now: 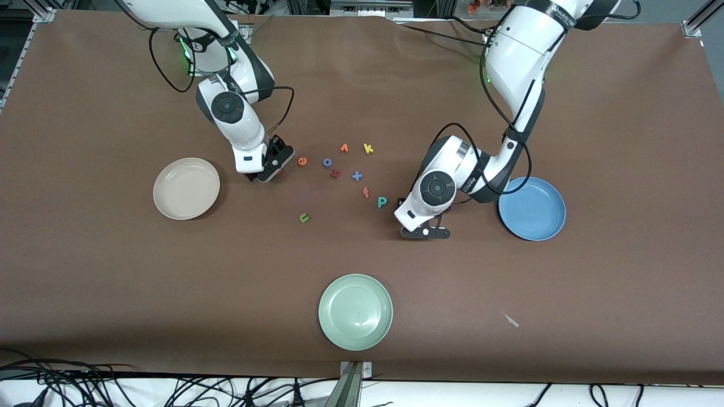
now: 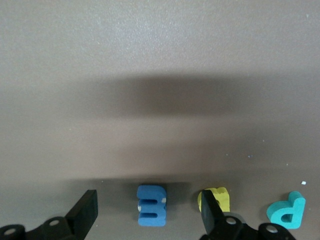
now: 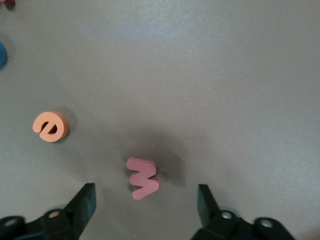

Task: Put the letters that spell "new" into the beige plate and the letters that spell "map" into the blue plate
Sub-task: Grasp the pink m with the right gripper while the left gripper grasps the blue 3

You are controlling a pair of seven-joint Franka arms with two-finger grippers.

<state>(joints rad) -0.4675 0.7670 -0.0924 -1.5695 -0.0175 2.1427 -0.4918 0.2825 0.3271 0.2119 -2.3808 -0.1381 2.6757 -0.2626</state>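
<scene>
Robotics lab. Evidence: two white arms (image 1: 232, 113) based at 12 o'clock over a brown-covered table (image 1: 113, 282), aluminium framing (image 1: 42, 14) at its corners, loose cables (image 1: 169, 390) along 6 o'clock, toy letters (image 1: 356, 176) and plates (image 1: 355, 311) as test pieces.

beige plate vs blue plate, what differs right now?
The beige plate is cream and lies toward the right arm's end; the blue plate is mid-blue, toward the left arm's end. The left arm overlaps the blue plate's rim in the front view; the beige plate shows whole. Both are round, shallow and hold no letters.
</scene>
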